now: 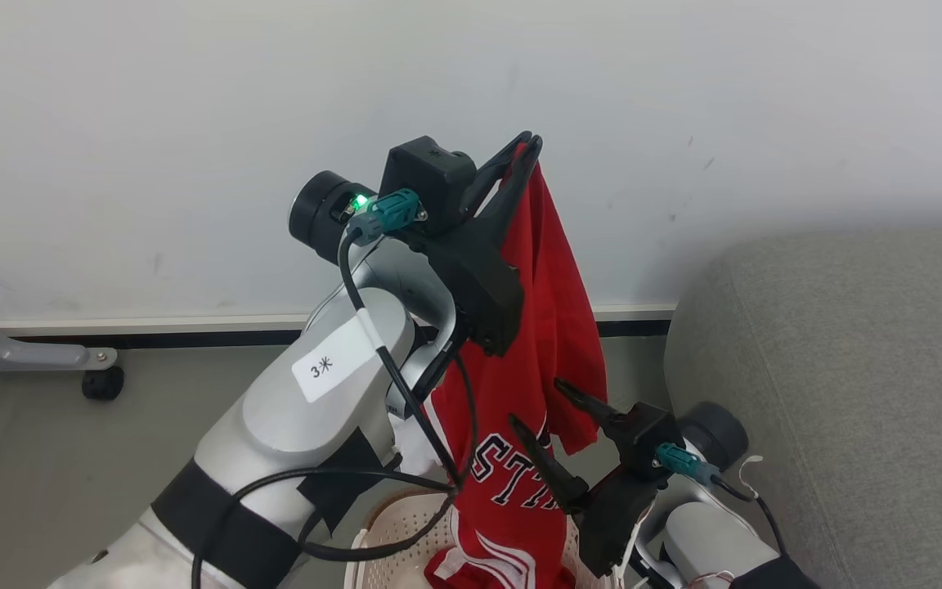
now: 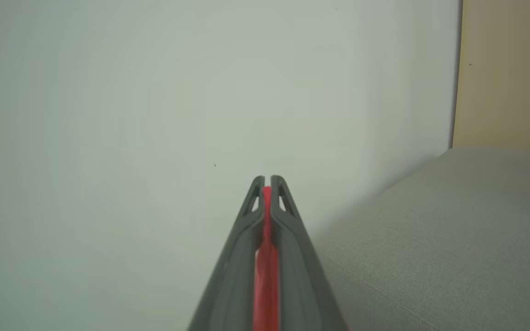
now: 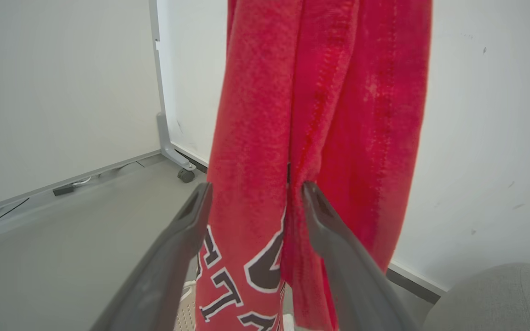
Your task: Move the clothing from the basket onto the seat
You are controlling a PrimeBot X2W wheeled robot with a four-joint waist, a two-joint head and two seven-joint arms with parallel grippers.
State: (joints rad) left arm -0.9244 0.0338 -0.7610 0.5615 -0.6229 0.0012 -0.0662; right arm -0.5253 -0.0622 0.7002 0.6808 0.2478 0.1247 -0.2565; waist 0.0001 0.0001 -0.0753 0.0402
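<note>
Red clothing [image 1: 557, 327] held aloft, top edge clamped between pressed-together fingers of left end effector [image 1: 530, 147]. Fabric hung straight down, dark-and-white lettering shown low, white-banded lower end seen over basket [image 1: 393, 528]. Right end effector [image 1: 535, 401] placed at lettered part, fingers spread wide apart, 1 fold of fabric lying between them, not gripped. Grey seat [image 1: 847, 368] located right of basket, apart from hung fabric. White wall [image 1: 193, 123] seen behind.
</note>
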